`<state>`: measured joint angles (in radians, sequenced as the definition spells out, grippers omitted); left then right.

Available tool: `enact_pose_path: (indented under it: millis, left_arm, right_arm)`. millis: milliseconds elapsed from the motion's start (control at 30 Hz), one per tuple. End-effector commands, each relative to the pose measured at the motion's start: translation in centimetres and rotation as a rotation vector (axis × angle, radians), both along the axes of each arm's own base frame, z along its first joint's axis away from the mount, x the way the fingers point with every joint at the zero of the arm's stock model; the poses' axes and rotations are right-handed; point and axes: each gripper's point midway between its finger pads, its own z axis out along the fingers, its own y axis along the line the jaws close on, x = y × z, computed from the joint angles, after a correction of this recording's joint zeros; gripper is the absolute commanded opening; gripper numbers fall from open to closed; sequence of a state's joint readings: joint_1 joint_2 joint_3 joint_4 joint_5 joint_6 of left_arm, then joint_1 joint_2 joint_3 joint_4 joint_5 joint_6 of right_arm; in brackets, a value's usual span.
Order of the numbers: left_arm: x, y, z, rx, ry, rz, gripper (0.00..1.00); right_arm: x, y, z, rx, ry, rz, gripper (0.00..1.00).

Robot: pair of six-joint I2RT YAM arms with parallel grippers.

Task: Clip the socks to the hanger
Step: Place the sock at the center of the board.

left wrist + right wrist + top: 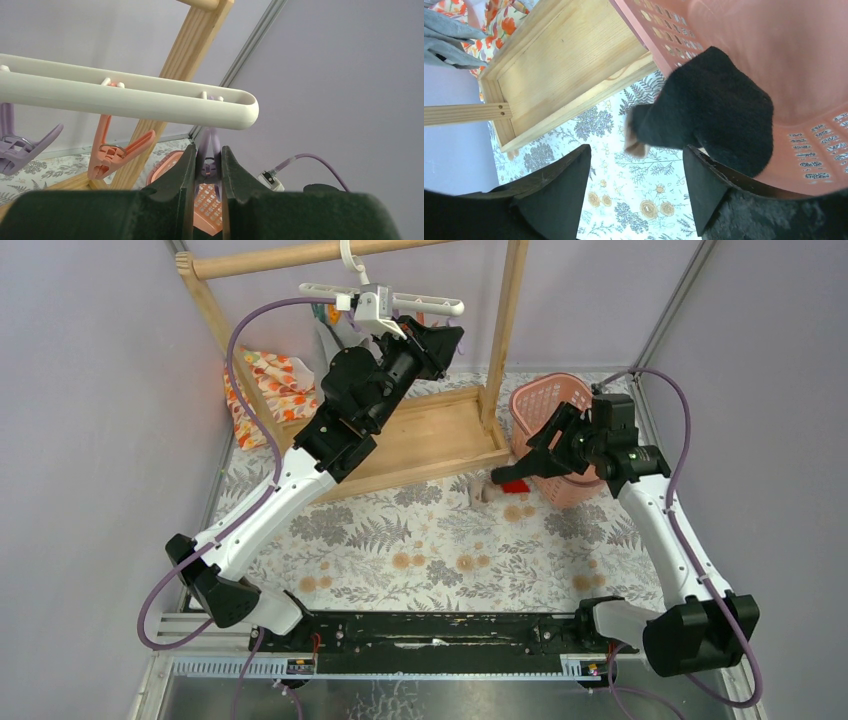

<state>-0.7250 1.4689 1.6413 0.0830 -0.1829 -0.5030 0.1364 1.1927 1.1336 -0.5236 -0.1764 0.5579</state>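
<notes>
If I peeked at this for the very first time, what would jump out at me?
Probably the left pincer reaching high up to the white hanger on the wooden rail, pinching a purple clip at the bar's end. Next, the fluffy black sock right in front of the open right pincer, beside the pink basket.

Robot lab booth; plain lilac walls point(90, 390); aluminium framing point(675, 300); floral tablecloth point(450, 560).
</notes>
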Motion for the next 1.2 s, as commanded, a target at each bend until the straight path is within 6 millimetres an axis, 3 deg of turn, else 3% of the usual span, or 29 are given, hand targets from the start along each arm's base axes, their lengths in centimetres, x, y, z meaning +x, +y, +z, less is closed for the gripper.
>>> enact_pose_path:
  millis: [0,133,300,433,533,700,967,1167]
  left_arm:
    - [-0.1,0.2,1.7,-0.027,-0.055,0.014,0.00]
    - [0.4,1.1,1.6,0.002,-0.068,0.080,0.00]
    - [0.5,1.4,1.6,0.007,-0.078,0.095,0.00]
    - [0.6,1.1,1.3,0.007,-0.071,0.084,0.00]
    - [0.5,1.0,1.3,0.006,-0.071,0.079,0.00]
    - [0.4,1.3,1.5,0.008,-0.078,0.087,0.00]
    - [0.5,1.3,1.4,0.009,-0.077,0.090,0.00]
    - [0.4,1.1,1.5,0.005,-0.076,0.078,0.00]
  right_arm:
    - [-0.1,0.1,2.7,0.038,-0.091,-0.010,0.74]
    - [-1.2,1.1,3.3,0.103,-0.115,0.004,0.74]
    - [-2.8,2.9,0.8,0.049,-0.071,0.031,0.74]
    - [-3.7,6.2,-1.3,0.002,-0.038,0.086,0.75]
    - [-3.4,7.5,-3.2,-0.048,-0.006,0.085,0.75]
    - [-1.9,7.8,-7.3,-0.056,0.074,0.000,0.74]
    - [-1.8,9.2,-11.5,-0.006,0.189,-0.027,0.76]
    - [-1.1,10.2,-13.0,0.031,0.220,-0.033,0.76]
